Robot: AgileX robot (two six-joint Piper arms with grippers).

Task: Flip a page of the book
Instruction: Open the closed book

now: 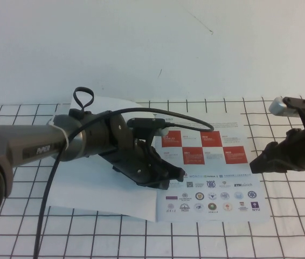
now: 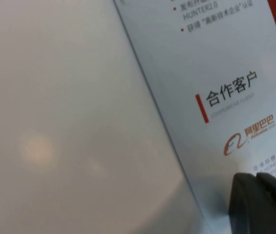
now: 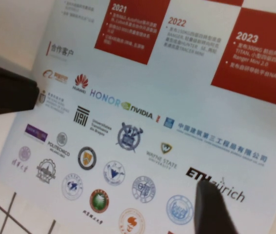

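The book (image 1: 98,183) lies open on the table. Its left side is a blank white sheet (image 2: 55,122). Its right side is the page (image 1: 217,178) with the red-and-white checker above rows of logos, lying flat; it also shows in the left wrist view (image 2: 216,63) and the right wrist view (image 3: 143,112). My left gripper (image 1: 178,175) is low over the page's inner edge by the spine, its fingers (image 2: 274,204) pressed together. My right gripper (image 1: 256,162) hovers at the page's outer right edge, open and empty, one finger (image 3: 213,207) over the logos.
The book lies on a white mat with a black grid (image 1: 282,232). A plain white wall stands behind. The left arm's black cable (image 1: 190,120) arches over the top of the page. The left gripper (image 3: 6,92) shows dark in the right wrist view.
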